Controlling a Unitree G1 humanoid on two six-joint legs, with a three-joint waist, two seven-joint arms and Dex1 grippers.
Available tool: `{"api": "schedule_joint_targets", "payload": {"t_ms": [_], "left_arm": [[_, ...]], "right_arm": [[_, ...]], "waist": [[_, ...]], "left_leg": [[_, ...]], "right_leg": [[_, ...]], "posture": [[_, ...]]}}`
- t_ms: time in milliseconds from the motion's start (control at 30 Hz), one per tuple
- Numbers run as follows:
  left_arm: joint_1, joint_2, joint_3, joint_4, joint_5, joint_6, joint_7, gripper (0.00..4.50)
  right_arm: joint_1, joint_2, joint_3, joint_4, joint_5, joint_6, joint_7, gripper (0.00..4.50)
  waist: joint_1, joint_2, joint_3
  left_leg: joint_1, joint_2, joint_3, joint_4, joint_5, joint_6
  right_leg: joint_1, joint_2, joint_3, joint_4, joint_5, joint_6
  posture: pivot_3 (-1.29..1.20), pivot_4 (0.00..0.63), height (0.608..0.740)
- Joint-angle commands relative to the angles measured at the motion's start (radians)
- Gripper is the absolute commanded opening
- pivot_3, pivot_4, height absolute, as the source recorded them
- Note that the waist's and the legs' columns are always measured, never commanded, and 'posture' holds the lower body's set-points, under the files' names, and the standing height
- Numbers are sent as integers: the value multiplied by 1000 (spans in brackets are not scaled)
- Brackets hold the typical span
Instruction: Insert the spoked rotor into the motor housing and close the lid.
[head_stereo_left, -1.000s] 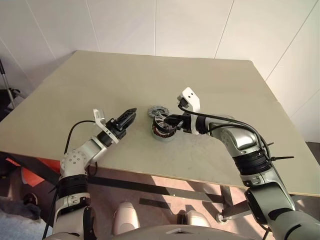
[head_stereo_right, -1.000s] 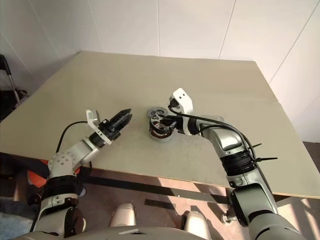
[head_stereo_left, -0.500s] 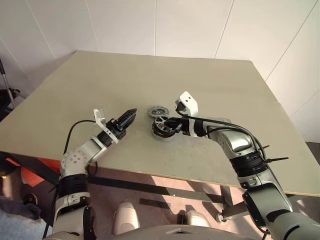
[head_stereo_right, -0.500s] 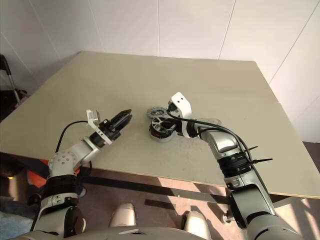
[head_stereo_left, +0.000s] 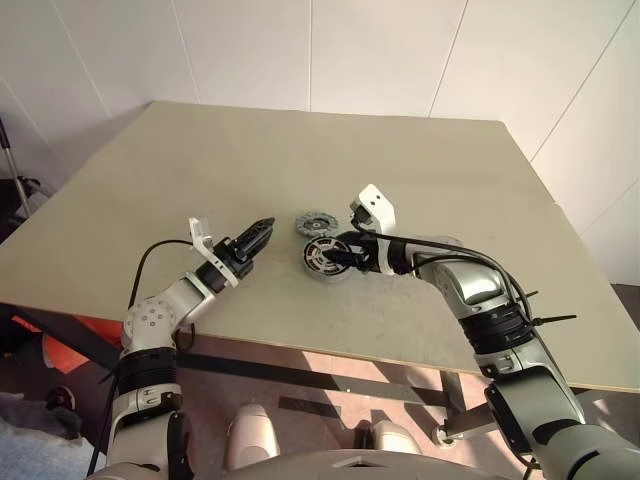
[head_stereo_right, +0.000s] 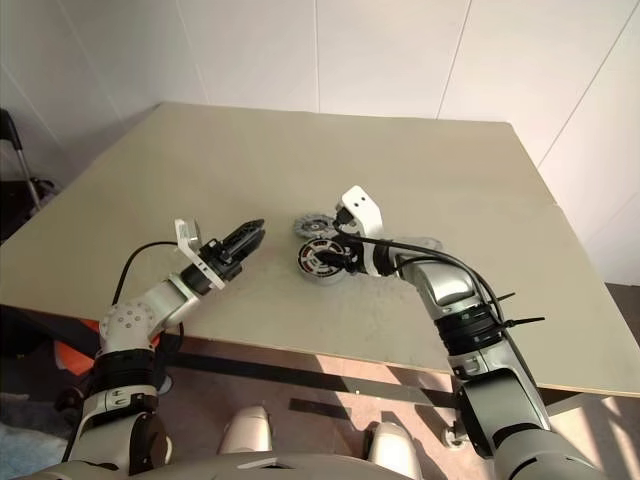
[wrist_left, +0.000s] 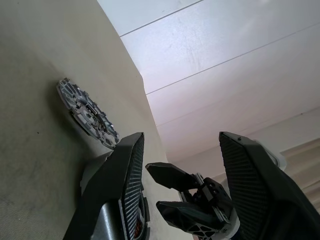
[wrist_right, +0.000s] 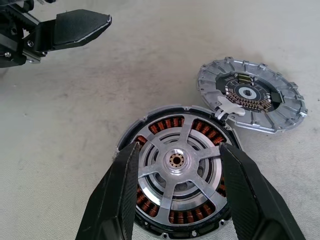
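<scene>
pale walls backed the table (head_stereo_left: 420, 170); the lid (wrist_right: 251, 94) lay just beyond the motor housing (wrist_right: 150, 220), toward the far edge, nearer the right gripper (wrist_right: 175, 165), whose fingers stood open astride the seated spoked rotor (wrist_right: 176, 161); the left gripper (head_stereo_left: 257, 235) hung open and empty.

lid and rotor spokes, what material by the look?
Lid: likely cast metal, matte silver-grey with bright ribbed edges; a dark circuit board sits in its middle. Rotor spokes: probably machined aluminium, smooth pale satin sheen. Copper-red windings show between them, inside the housing.

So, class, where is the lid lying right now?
The lid lies flat on the table, just beyond the motor housing and touching its rim, ahead of the right gripper.
</scene>
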Motion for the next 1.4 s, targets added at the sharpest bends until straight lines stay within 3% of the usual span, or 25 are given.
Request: {"api": "schedule_joint_targets", "payload": {"t_ms": [33,467,567,700,833,1033,1100,1300,1400], "left_arm": [[-17,2,-8,-26,5,-8,-15,2529],[-27,16,-66,-37,99,-47,-40,2529],[-24,16,-72,-36,115,-50,-43,2529],[-23,16,-63,-33,120,-51,-40,2529],[-21,18,-60,-29,126,-54,-40,2529],[-29,16,-58,-13,137,-60,-42,2529],[-32,18,-64,-14,151,-68,-47,2529],[-15,105,-201,-100,324,-154,-109,2529],[-12,152,-249,-142,388,-189,-131,2529]], "right_arm": [[-37,14,-65,-66,52,12,2,2667],[-34,32,-65,40,9,-15,-32,2667],[-14,49,-40,120,-22,-37,-36,2120],[29,73,-7,199,-48,-57,-28,728],[3,79,-40,180,-25,-54,-26,728],[-43,39,-67,46,14,-54,36,728],[-49,-6,-31,-1,-18,-84,71,728],[-98,-292,179,7,-250,-439,339,728],[-140,-323,221,65,-301,-548,415,1358]], "waist": [[0,0,0],[0,0,0],[-1,0,0],[-1,0,-1],[-4,0,-1],[-2,0,-1],[-2,0,-1],[3,0,-1],[-7,0,-1]], "left_leg": [[0,0,0,0,0,0],[1,0,0,0,0,0],[1,0,0,0,0,0],[1,0,0,0,0,0],[11,0,0,-1,-1,1],[9,0,0,0,-1,1],[9,0,0,0,-1,1],[7,0,0,-2,-2,3],[6,0,0,-2,-2,3]], "right_leg": [[0,0,0,0,0,0],[1,0,0,0,0,0],[1,0,0,0,0,0],[1,0,0,0,0,0],[9,0,0,0,-2,2],[9,0,0,-1,-4,7],[8,0,0,0,-3,4],[8,0,-1,-3,-1,2],[6,0,0,-2,-1,2]], "posture": [[0,0,740],[0,0,740],[0,0,740],[0,0,740],[0,0,740],[0,0,740],[0,0,740],[0,0,740],[0,0,740]]}}
